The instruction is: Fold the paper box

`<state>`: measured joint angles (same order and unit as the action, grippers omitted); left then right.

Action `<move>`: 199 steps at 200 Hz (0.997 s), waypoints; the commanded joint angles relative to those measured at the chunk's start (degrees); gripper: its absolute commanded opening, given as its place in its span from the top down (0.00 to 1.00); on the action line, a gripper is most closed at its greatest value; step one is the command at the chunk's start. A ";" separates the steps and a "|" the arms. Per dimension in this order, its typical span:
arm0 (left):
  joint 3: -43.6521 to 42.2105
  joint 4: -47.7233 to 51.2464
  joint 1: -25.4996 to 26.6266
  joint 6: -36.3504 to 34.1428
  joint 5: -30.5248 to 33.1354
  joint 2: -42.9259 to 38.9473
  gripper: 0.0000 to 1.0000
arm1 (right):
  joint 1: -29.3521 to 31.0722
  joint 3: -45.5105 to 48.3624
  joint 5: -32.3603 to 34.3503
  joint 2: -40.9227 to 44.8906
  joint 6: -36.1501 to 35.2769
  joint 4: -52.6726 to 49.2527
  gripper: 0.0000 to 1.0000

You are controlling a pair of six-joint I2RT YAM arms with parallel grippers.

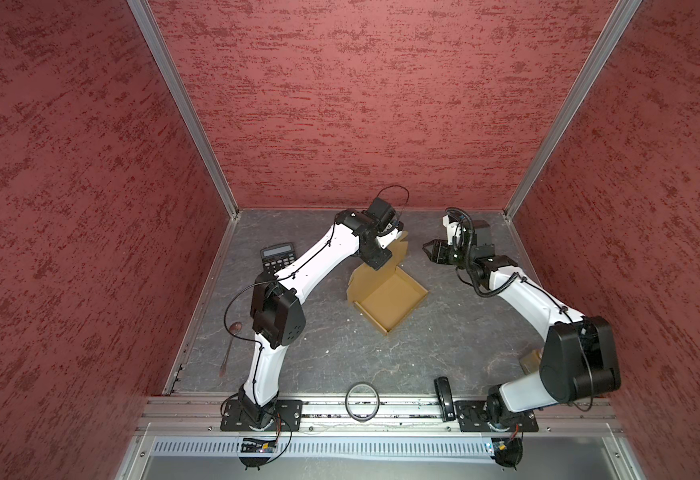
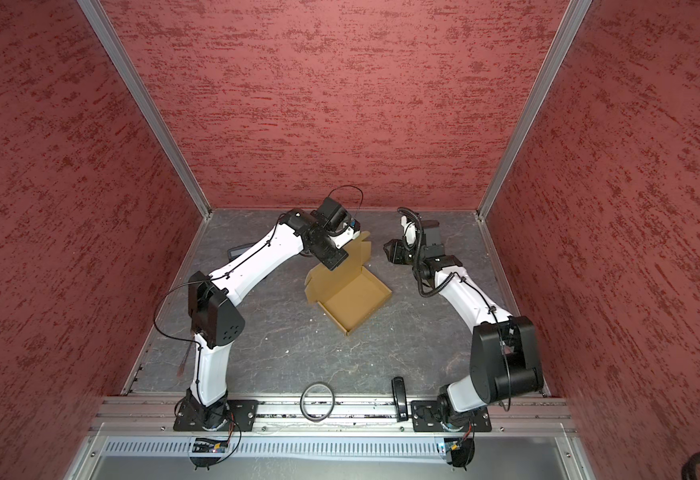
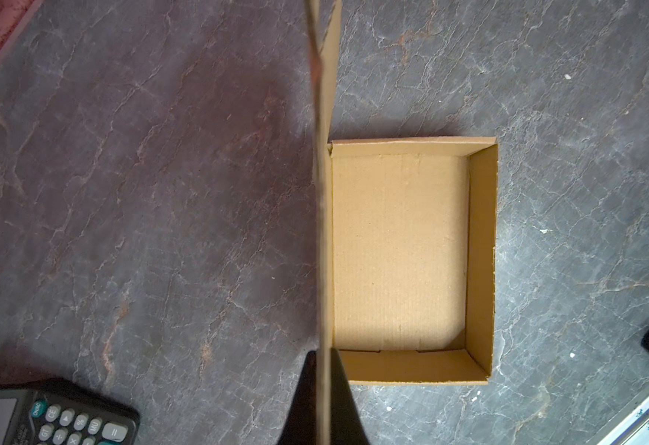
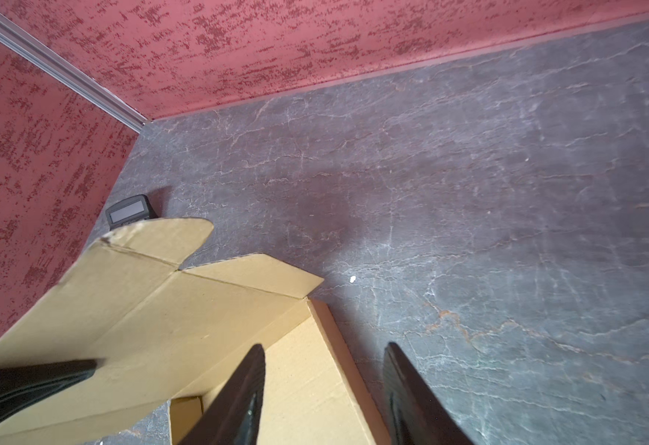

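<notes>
**A:** Where's the paper box (image 1: pixel 390 301) right now?

**B:** On the table (image 1: pixel 423 357), near the middle in both top views. The tray is formed, with four low walls up and the open side facing the ceiling. Its lid flap (image 4: pixel 142 308) is raised along the upper-left side.

**A:** Who has hold of it?

**B:** The left gripper (image 3: pixel 325 356) is clenched on that lid flap, black fingers (image 3: pixel 344 397) pinching the cardboard edge from both sides. The right gripper (image 4: pixel 325 354) hangs released, jaws apart, grasping nothing. It's just beside the box's upper-right corner, one finger over the box wall and one over bare table.

**A:** And the room?

**B:** The table is grey and stone-look, with pale cracked veins and a few white crumbs. Red mottled walls (image 1: pixel 340 104) close in three sides, with silver posts in the corners. A calculator (image 1: pixel 277 257) lies centre left, partly under the left arm. A black ring (image 1: pixel 361 402) lies across the table's near edge and the aluminium rail (image 1: pixel 331 409) at the bottom, between the arm bases.
</notes>
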<state>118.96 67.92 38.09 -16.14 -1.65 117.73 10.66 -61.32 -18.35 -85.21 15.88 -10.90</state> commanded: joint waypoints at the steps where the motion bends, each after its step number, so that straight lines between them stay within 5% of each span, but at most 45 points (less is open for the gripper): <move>1: 1.47 -0.93 -0.72 -7.38 -3.98 -1.24 1.00 | -0.50 0.44 1.99 1.62 0.97 -1.37 0.49; 81: 12.63 9.27 -0.07 -23.88 -10.83 4.75 1.00 | -0.56 2.87 6.63 6.36 1.04 -4.85 0.49; 162: 14.20 10.90 1.18 -28.11 -7.45 10.59 1.00 | -0.64 3.89 7.60 5.90 2.33 -2.95 0.49; 199: 13.30 7.69 1.54 -27.78 -6.91 9.29 0.67 | -0.84 4.28 7.37 5.66 2.24 -2.21 0.49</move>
<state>132.57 77.97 39.22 -43.40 -8.71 127.50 10.37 -57.63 -12.16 -80.07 17.61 -14.41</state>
